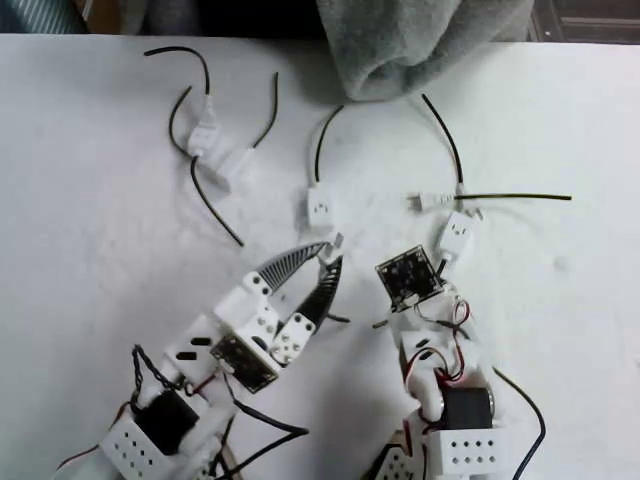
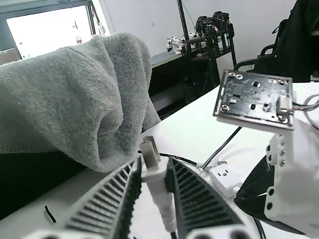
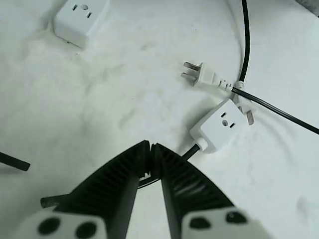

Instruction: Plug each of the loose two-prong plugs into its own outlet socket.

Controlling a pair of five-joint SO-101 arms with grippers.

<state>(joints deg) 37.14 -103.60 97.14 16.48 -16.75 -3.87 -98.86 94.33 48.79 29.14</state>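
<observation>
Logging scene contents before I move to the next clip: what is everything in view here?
plug-socket pair: one, white, apparently joined, far left of table
middle socket: one, white, table centre
right socket: one, white, right of centre
loose plugs: two, white, beside right socket
held plug: one, white, in left gripper
cables: several, black, on plugs and sockets
cloth: one, grey, far edge
table: one, white
left gripper: black, shut on held plug
right gripper: black, shut, near right socket
</observation>
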